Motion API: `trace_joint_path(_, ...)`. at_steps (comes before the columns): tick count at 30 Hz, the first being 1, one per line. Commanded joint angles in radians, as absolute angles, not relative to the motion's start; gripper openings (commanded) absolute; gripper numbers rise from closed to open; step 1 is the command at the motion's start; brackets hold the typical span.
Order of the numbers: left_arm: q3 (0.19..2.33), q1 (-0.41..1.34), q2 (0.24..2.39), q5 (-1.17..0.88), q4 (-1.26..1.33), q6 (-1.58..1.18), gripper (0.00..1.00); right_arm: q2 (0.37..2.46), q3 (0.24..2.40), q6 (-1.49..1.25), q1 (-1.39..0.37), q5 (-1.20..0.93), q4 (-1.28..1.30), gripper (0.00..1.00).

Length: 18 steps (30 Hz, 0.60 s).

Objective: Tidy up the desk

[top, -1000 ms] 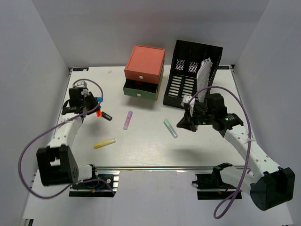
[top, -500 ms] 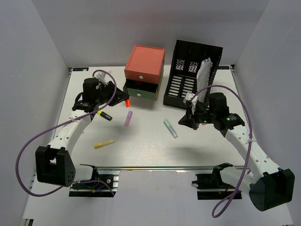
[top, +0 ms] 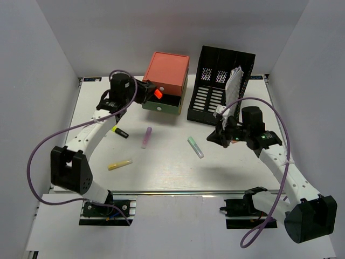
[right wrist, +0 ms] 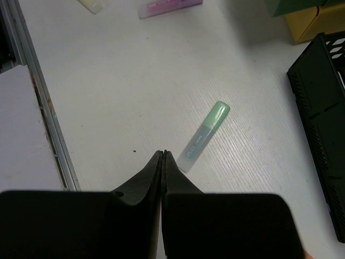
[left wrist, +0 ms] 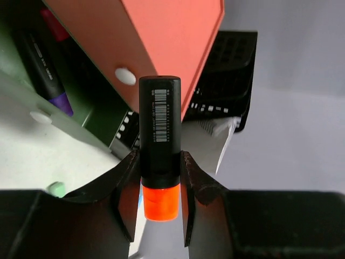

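Left pincer (left wrist: 159, 172) clamps the marker (left wrist: 160, 124), likely light, stiff and slick, mid-barrel beside the drawer box (top: 166, 70). Right pincer (right wrist: 163, 156) is pressed together, empty.

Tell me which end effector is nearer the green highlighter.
Right. The right end effector is shut close beside the green highlighter; the left end effector is far off at the drawer box, holding an orange-tipped marker.

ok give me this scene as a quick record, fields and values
left end effector: shut on orange-capped marker, at the drawer box's open green drawer
right end effector: shut, empty, above the desk near green highlighter
also on desk: pink highlighter, yellow highlighter, black marker
rack: holds paper
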<state>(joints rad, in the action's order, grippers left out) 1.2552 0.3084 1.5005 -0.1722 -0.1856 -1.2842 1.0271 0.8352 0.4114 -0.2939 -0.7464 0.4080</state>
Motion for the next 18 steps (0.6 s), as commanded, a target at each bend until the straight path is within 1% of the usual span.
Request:
trace_joint_path(1, 1.315, 0.334, 1.526, -0.057, -0.215, -1.400, 0.00, 1.008, 0.828, 0.400, -0.279, -0.755, 0.376, 0.00)
trace_joint_path(4, 1.333, 0.354, 1.546, -0.015, -0.230, -1.419, 0.00, 1.005, 0.828, 0.400, -0.275, -0.756, 0.374, 0.00)
trace_joint_path(6, 1.321, 0.354, 1.543, 0.049, -0.229, -1.436, 0.00, 1.005, 0.828, 0.400, -0.272, -0.761, 0.373, 0.00)
trace_joint_path(9, 1.287, 0.365, 1.539, 0.081, -0.204, -1.462, 0.00, 1.005, 0.828, 0.400, -0.271, -0.759, 0.374, 0.00)
trace_joint_path(13, 1.278, 0.385, 1.565, 0.094, -0.180, -1.485, 0.04, 1.006, 0.828, 0.400, -0.270, -0.761, 0.373, 0.00)
trace_joint_path(18, 1.269, 0.405, 1.606, 0.110, -0.160, -1.514, 0.07, 1.006, 0.828, 0.400, -0.265, -0.759, 0.376, 0.00)
